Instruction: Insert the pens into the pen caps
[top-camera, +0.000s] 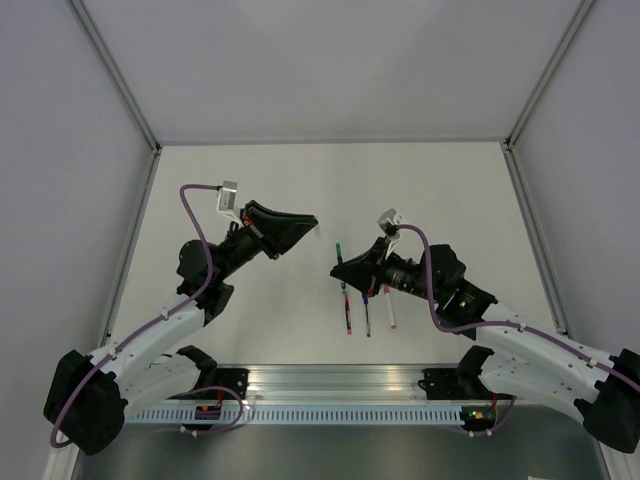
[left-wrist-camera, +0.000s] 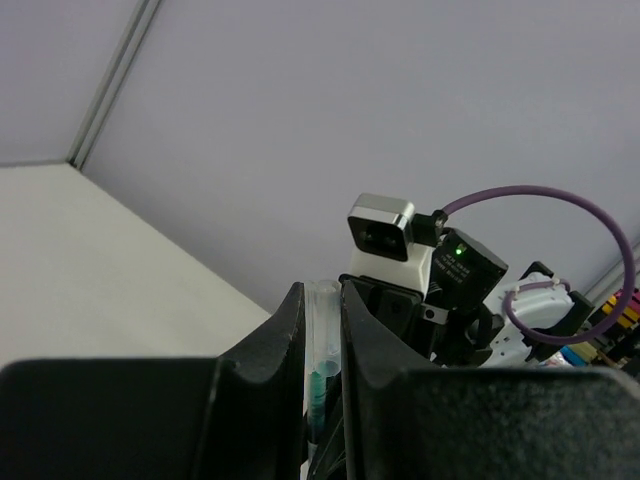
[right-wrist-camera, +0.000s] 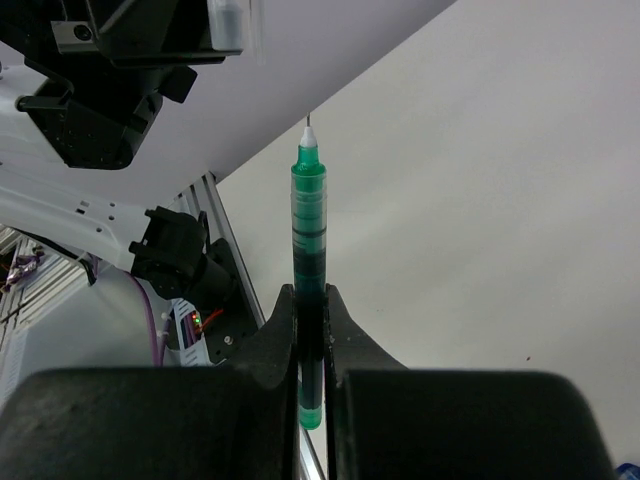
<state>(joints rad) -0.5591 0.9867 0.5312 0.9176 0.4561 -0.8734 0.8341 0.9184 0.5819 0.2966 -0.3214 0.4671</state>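
Note:
My right gripper (right-wrist-camera: 309, 300) is shut on the green pen (right-wrist-camera: 309, 230), whose bare tip sticks out past the fingers. In the top view the green pen (top-camera: 339, 248) is held above the table by the right gripper (top-camera: 343, 268). My left gripper (left-wrist-camera: 321, 305) is shut on a clear pen cap (left-wrist-camera: 323, 330), its open mouth pointing outward. From above, the left gripper (top-camera: 311, 224) and the pen cap (top-camera: 318, 233) sit just left of the pen tip, a small gap apart. Red (top-camera: 347, 312), blue (top-camera: 367, 312) and white (top-camera: 391, 308) pens lie on the table.
The three lying pens are side by side under the right arm, near the metal rail (top-camera: 330, 385) at the table's front edge. Grey walls enclose the table on the left, back and right. The left arm's gripper body (right-wrist-camera: 110, 90) fills the upper left of the right wrist view.

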